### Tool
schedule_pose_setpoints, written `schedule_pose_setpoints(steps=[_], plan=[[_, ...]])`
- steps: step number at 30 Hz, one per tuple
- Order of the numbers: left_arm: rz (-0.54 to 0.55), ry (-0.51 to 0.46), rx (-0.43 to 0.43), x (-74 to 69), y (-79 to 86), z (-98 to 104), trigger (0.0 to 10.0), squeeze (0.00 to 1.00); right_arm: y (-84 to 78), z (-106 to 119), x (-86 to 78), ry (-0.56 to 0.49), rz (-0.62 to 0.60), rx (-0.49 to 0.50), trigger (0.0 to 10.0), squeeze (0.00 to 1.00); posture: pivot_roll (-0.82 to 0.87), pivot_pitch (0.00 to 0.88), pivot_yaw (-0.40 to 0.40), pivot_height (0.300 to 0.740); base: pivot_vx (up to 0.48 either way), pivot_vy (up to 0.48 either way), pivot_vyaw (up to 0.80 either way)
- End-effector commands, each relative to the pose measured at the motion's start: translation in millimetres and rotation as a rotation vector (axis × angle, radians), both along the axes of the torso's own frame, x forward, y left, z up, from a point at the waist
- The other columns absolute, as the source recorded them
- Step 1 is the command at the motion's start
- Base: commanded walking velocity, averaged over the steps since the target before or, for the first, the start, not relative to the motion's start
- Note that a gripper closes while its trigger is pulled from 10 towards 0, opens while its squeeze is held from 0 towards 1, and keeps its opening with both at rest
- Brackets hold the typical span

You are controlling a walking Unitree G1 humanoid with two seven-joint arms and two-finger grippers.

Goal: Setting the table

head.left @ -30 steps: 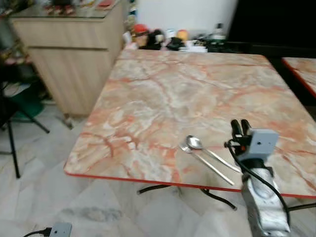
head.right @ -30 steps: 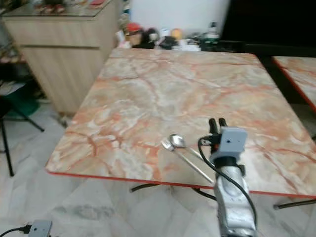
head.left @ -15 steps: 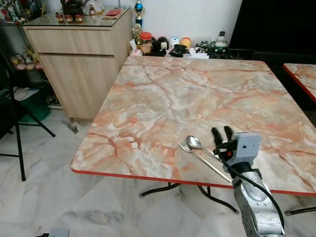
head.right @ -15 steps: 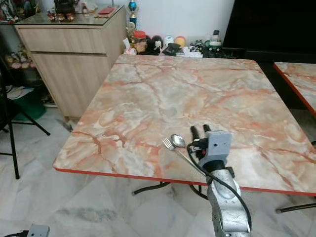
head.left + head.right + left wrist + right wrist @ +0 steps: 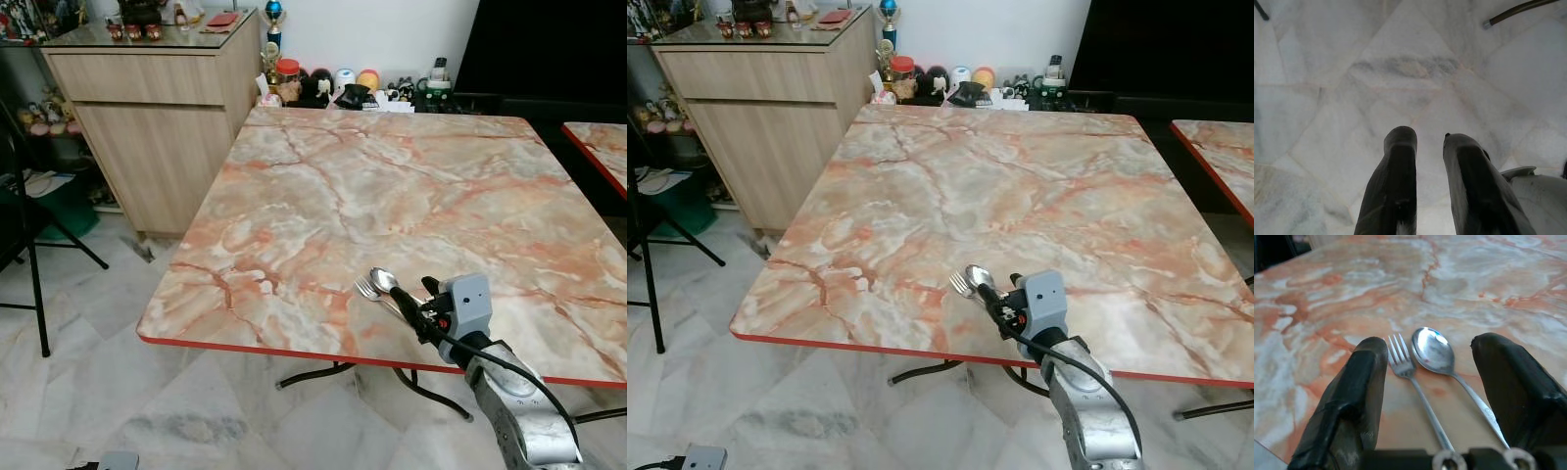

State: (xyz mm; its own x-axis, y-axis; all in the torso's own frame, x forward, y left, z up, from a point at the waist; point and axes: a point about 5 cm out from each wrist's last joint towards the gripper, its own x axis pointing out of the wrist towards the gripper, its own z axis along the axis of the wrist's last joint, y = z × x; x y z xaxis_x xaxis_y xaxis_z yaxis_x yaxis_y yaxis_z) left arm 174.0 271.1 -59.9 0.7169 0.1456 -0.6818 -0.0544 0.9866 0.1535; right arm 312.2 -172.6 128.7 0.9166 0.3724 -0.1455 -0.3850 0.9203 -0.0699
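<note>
- the right gripper (image 5: 1425, 396) is down low over the near edge of the marble table (image 5: 392, 186), reaching in from the robot's side with its fingers (image 5: 1352, 396) spread wide apart
- between those fingers lie a fork (image 5: 1403, 363) and a spoon (image 5: 1434, 351), side by side, flat on the tabletop, handles pointing back toward the gripper
- neither finger looks to be touching the cutlery; the right wrist view shows the fork's tines just beside one finger, the spoon's handle running close past the other, nothing clamped
- from the head camera the fork (image 5: 366, 289) and spoon (image 5: 383, 280) sit near the table's red front edge, a bit right of the middle, bowl and tines pointing toward the far side
- the left gripper (image 5: 1427, 161) hangs idle over the tiled floor (image 5: 1327, 73), fingers a little apart, holding nothing
- how far along: the cutlery is on the table, so that bit looks done or nearly done. whether the robot is about to straighten the pair or is finished with it, can't tell from this
- what's left, as a guess: no plate, bowl, glass or napkin anywhere on the tabletop, so if a full place setting is wanted, most of it is still to come
- past the far edge there's a row of small jars and knick-knacks (image 5: 333, 86), and a wooden cabinet (image 5: 147, 117) stands off to the left, none of it looks like part of the job
</note>
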Motion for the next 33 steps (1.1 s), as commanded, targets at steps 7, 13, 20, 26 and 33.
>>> schedule_pose_setpoints(steps=[7,13,20,26,33], plan=[[-0.008,0.029,0.006,-3.8,3.1,-1.4,10.0,0.00,-1.8,-0.5,3.4,0.069,0.094,-0.053,10.0,0.00,-0.02,0.106,0.032,0.740,0.000,0.000,0.00],[-0.008,0.038,0.003,-7.6,3.1,-3.1,10.0,0.00,-1.6,-5.7,6.9,0.143,0.134,-0.043,10.0,0.00,-0.02,0.123,0.039,0.740,0.000,0.000,0.00],[-0.010,0.039,0.004,-7.5,4.0,-2.7,10.0,0.00,-5.3,-12.2,14.1,0.189,0.188,-0.059,10.0,0.00,-0.02,0.128,0.043,0.740,0.000,0.000,0.00],[-0.016,0.039,0.003,-7.1,4.3,-2.3,10.0,0.00,-6.9,-10.5,19.3,0.189,0.207,-0.060,10.0,0.00,-0.02,0.131,0.046,0.740,0.000,0.000,0.00],[-0.020,0.041,0.005,-7.4,4.2,-2.4,10.0,0.00,-9.2,-16.3,22.5,0.212,0.211,-0.081,10.0,0.00,-0.02,0.133,0.046,0.740,0.000,0.000,0.00]])
